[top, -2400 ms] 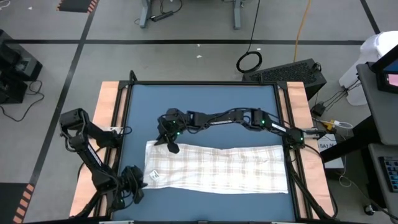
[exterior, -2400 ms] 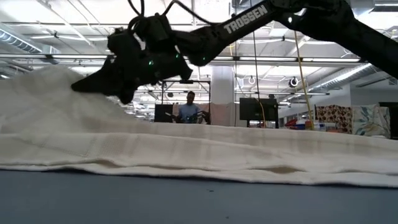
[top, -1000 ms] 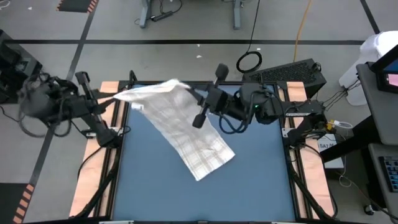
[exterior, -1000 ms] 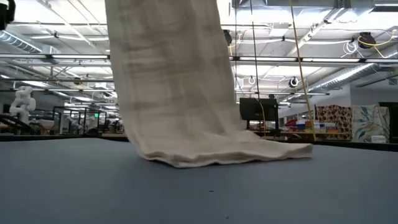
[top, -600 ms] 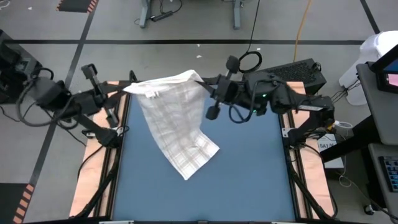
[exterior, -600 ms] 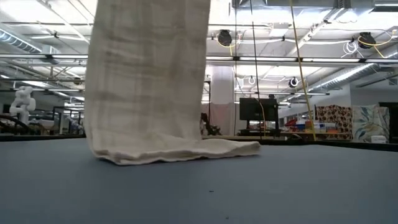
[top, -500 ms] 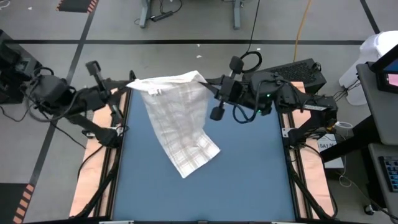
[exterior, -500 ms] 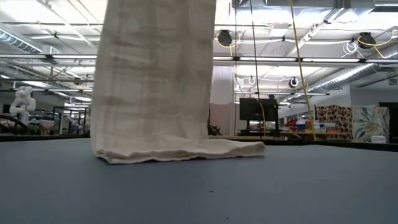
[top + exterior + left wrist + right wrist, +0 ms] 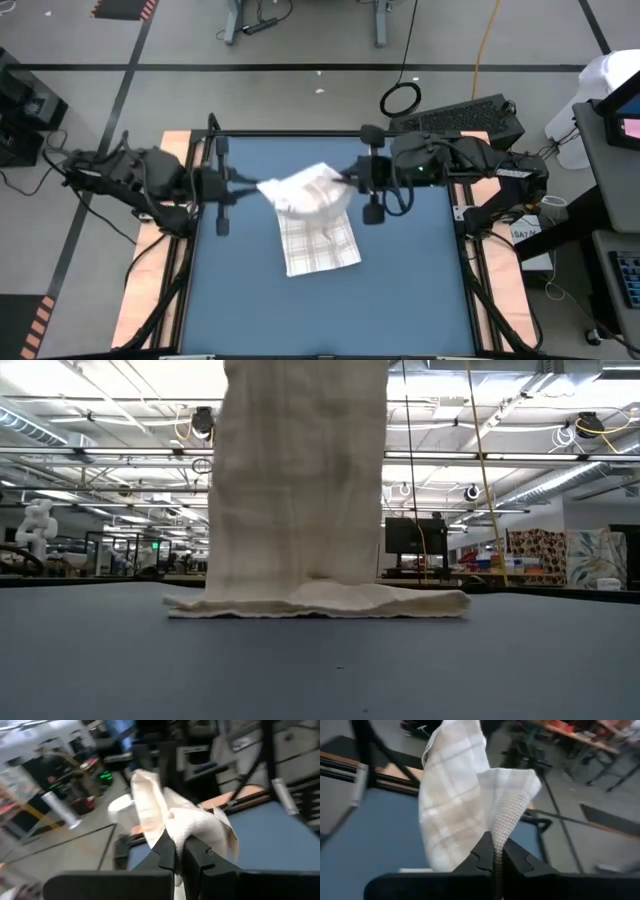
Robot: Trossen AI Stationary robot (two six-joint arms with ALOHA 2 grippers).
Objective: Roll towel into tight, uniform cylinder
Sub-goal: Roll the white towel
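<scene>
The white towel (image 9: 318, 240) with faint checked lines hangs over the middle of the blue mat (image 9: 400, 290). Its upper edge is bunched and sagging between my two grippers. In the low view the towel (image 9: 300, 480) drops as a flat column, and its lower end (image 9: 315, 600) lies crumpled on the mat. My left gripper (image 9: 257, 185) reaches in level from the table's left, shut on the upper edge. My right gripper (image 9: 346, 180) reaches in from the right, also shut on it. My left gripper pinches the towel's upper left corner (image 9: 172, 827) between its two fingers, coming nearly level from the table's left. The cloth bunches above the fingertips and hangs slack below, its lower end on the mat. My right gripper pinches the upper right corner (image 9: 502, 832) between its two fingers, slanting slightly down from the table's right. The cloth folds over the fingertips and hangs slack toward the mat.
Wooden table strips (image 9: 175, 150) and black rails (image 9: 195, 250) border the mat on the left and right. A black case (image 9: 470, 115) and a coiled cable (image 9: 400, 98) lie on the floor beyond the far edge. Bare mat surrounds the towel.
Both grippers have come toward each other over the mat's middle, the left one travelling farther, toward the table's right, and both much higher. The towel's upper edge, spread wide before, now sags bunched between them. Its lower end has stayed on the mat.
</scene>
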